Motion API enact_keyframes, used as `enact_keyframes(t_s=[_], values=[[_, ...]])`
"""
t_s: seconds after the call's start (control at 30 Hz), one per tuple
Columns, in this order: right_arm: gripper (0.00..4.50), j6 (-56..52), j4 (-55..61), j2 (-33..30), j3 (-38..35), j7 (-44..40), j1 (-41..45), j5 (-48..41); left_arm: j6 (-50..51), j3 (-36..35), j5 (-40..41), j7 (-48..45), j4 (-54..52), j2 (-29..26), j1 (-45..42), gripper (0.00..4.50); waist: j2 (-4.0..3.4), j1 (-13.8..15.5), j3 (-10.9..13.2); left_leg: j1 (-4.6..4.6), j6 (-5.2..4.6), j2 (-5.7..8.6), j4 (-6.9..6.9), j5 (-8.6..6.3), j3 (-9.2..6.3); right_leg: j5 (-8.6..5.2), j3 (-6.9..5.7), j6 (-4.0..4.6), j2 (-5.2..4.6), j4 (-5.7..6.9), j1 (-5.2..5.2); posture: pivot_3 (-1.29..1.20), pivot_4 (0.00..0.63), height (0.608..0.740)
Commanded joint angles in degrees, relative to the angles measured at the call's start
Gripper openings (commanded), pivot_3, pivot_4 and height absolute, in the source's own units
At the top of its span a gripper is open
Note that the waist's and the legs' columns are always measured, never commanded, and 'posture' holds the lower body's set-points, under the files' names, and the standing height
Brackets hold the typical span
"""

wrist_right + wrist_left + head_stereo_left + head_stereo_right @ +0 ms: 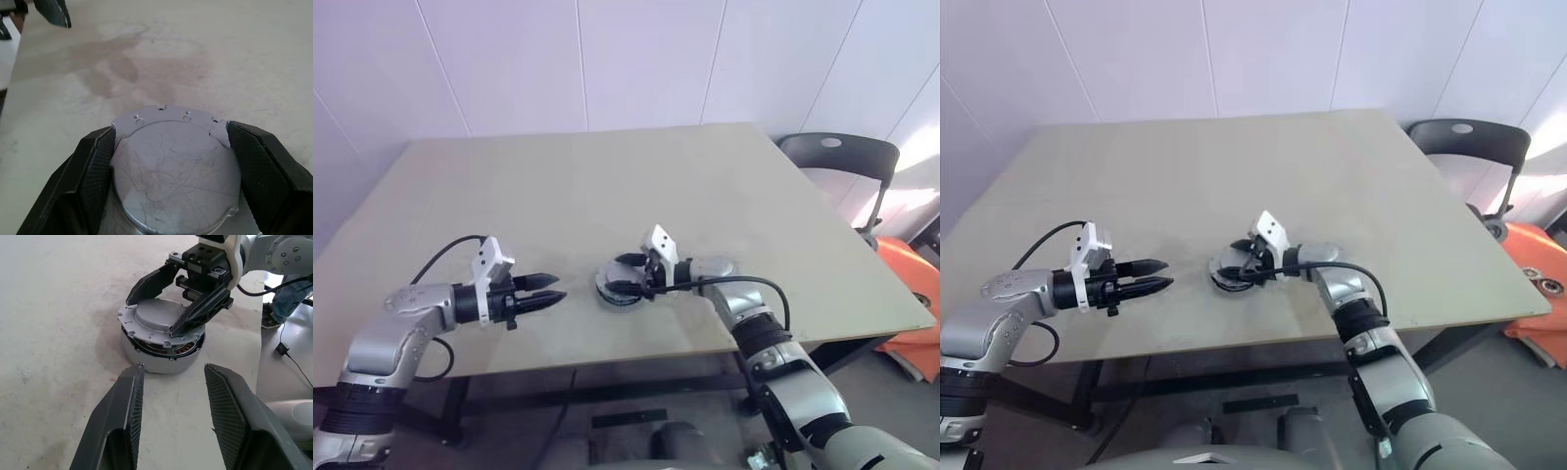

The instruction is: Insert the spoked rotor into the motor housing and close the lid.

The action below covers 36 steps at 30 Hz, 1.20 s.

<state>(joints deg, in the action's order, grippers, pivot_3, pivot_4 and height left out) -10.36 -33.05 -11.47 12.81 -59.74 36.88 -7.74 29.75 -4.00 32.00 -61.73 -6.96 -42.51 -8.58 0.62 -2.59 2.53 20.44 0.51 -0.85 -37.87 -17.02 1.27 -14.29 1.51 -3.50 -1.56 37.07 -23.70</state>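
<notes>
Pale tabletop [607,176]: lid [159,318] on housing [164,357], rigid, smooth metal, likely slippery; right jaws gripped its rim; left jaws open, empty

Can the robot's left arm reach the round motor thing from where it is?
Probably yes. The table between the left gripper and the motor housing is bare, and its fingers point that way. But the right gripper already grips the lid on top.

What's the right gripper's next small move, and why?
Probably press the lid down level. The right gripper clamps it by its edges over the motor housing, but it sits tilted, with a gap showing copper windings. The left gripper hangs open beside it, apart.
</notes>
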Motion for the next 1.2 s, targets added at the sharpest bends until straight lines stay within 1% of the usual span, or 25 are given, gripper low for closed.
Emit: enact_keyframes(t_s=[0.03,0.2,0.33,0.4,0.53,0.8,1.2], values=[[3.28,1.9,0.5,0.0,-0.1,-1.3,1.7,-0.1,-0.1,-2.0,1.0,0.4,-2.1,-0.1,0.0,2.11,0.0,0.0,0.0,0.0,0.0,0.0,0.0,0.0,0.0,0.0,0.0,0.0,0.0,0.0,0.0,0.0,0.0,0.74],[3.28,1.5,-0.7,-1.4,0.5,-5.3,2.1,0.0,0.0,-1.9,1.2,0.7,-2.5,0.0,0.3,2.11,0.0,0.0,0.0,-0.01,0.0,0.0,0.0,0.0,0.0,0.0,0.0,0.0,0.0,0.0,0.0,0.0,0.0,0.74],[3.28,-0.5,-1.5,-0.8,-0.7,-7.1,3.6,-1.7,0.0,-1.7,1.3,0.9,-2.5,0.1,0.3,2.11,0.0,0.0,0.0,-0.02,0.0,0.0,0.0,0.0,-0.01,0.0,-0.01,0.0,0.0,0.0,0.02,0.0,0.0,0.74],[3.28,-0.6,-1.6,-0.5,-1.0,-7.1,4.1,-1.8,0.0,-1.7,1.3,1.0,-2.6,0.2,0.3,2.11,0.0,0.0,0.0,-0.03,0.0,0.0,0.0,0.0,0.0,0.0,-0.01,0.0,0.0,0.0,0.02,0.0,0.0,0.74],[3.28,4.3,-2.0,-0.3,1.2,-5.2,3.6,1.7,0.0,-1.7,1.4,1.0,-2.5,0.1,0.2,2.11,0.0,0.0,0.0,-0.02,0.0,0.0,0.0,0.0,0.0,0.0,-0.01,0.0,0.0,0.0,0.01,0.0,0.0,0.74],[3.28,9.3,-3.8,-0.1,3.2,-4.3,2.6,4.8,-0.1,-1.8,1.5,1.1,-2.7,0.1,0.7,2.11,0.01,-0.1,0.0,-0.05,0.0,-0.01,0.0,0.0,0.0,0.0,0.0,0.0,0.02,0.02,0.01,0.0,0.0,0.74],[3.28,11.5,-6.7,1.1,3.0,-2.1,3.4,6.2,0.1,-2.0,1.9,1.9,-3.6,0.3,1.4,2.11,0.02,-0.2,0.0,-0.2,0.0,-0.03,-0.01,0.0,0.0,-0.02,0.02,0.06,0.02,0.06,0.15,0.0,0.0,0.74]])
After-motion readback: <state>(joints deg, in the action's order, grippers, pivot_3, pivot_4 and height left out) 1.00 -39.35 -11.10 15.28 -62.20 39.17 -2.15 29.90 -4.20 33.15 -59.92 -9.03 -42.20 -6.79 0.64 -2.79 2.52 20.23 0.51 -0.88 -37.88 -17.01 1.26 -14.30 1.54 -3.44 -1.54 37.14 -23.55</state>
